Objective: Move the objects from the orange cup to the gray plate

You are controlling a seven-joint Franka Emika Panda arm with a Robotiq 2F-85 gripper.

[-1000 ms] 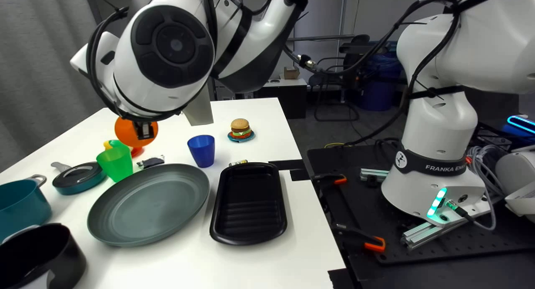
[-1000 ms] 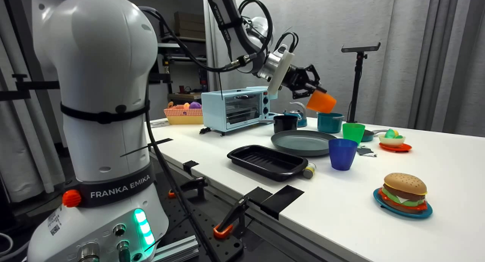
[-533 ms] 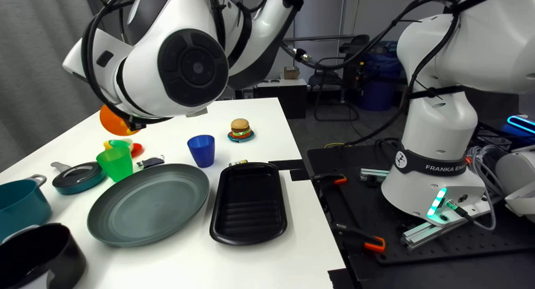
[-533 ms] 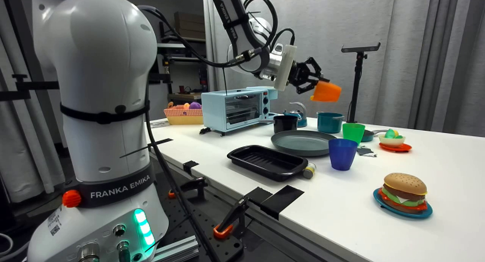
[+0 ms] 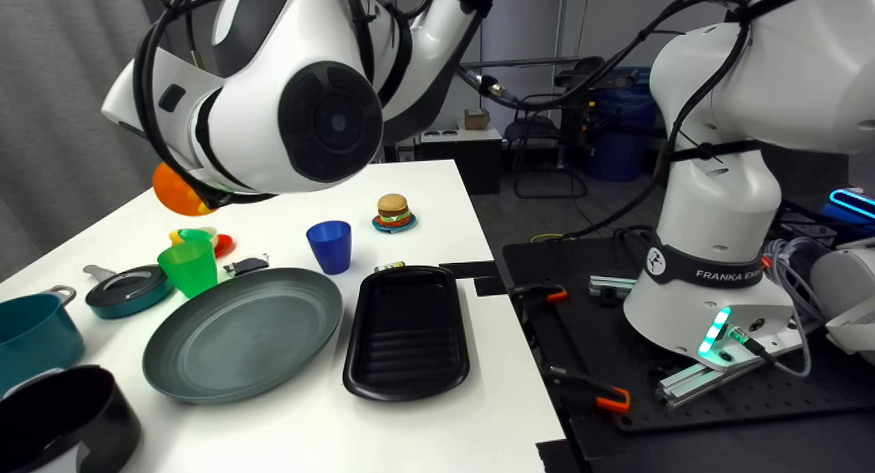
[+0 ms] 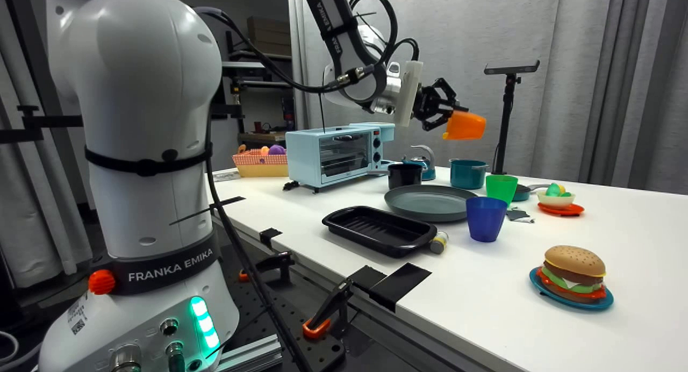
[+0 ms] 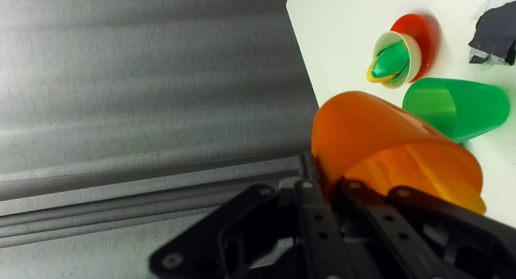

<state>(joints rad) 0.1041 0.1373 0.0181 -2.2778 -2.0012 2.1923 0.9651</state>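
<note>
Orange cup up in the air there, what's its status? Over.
Gripper shut on orange cup, held tipped sideways in the air. Yellow pieces showing at its mouth. Green cup beside gray plate, might get in the way.

In an exterior view we overlook the flat white bench (image 5: 437, 428), a round black pot (image 5: 85, 411) nearest. In an exterior view we stand beside the white robot base (image 6: 145, 310), facing a gray fabric curtain (image 6: 586, 103). Both exterior views share bench, base and the wide gray-green plate (image 6: 430, 202). The wrist view, rolled sideways, looks along the black claw (image 7: 328, 176) toward that curtain.
</note>
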